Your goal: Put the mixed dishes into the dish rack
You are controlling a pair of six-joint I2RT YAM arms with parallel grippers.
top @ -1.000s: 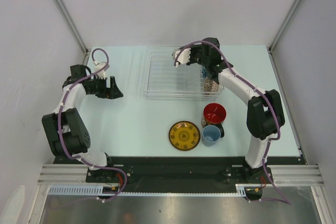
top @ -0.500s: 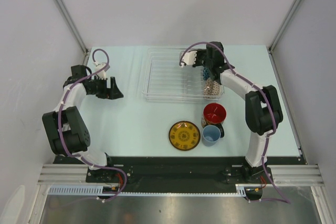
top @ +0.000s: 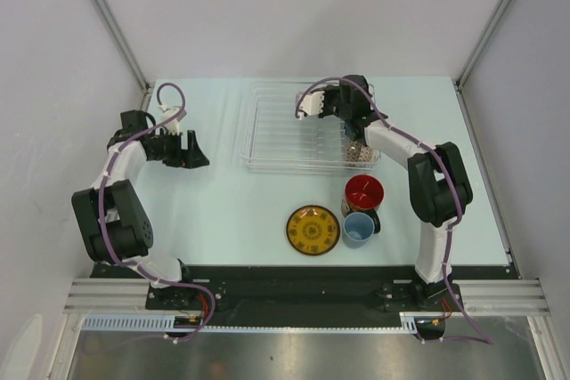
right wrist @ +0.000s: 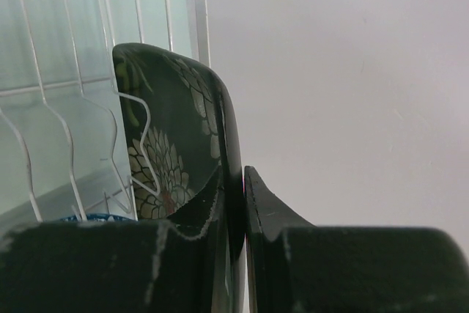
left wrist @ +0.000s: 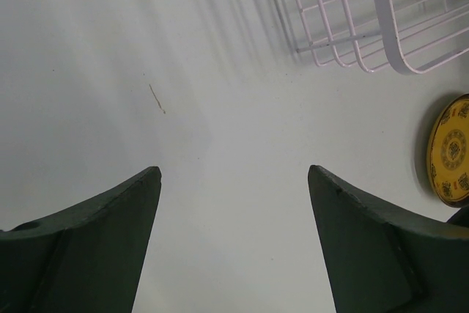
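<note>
My right gripper (right wrist: 238, 174) is shut on the rim of the black square floral plate (right wrist: 172, 108). The plate stands upright among the wires at the right end of the dish rack (top: 280, 131). In the top view that gripper (top: 349, 118) hangs over the rack's right end and hides the plate. A small patterned bowl (top: 359, 154) sits in the rack's near right corner. A sliver of blue (right wrist: 91, 218) shows beside the plate. The yellow plate (top: 313, 230), red-inside cup (top: 363, 191) and light blue cup (top: 358, 230) are on the table. My left gripper (left wrist: 233, 174) is open and empty.
The left gripper (top: 191, 150) hovers over bare table left of the rack. The rack's corner (left wrist: 366, 31) and the yellow plate (left wrist: 448, 150) show at the right of its view. Grey walls enclose the table on three sides.
The right arm's elbow has swung left and its wrist has shifted slightly over the rack's right end, still gripping the plate. The left arm has not moved.
</note>
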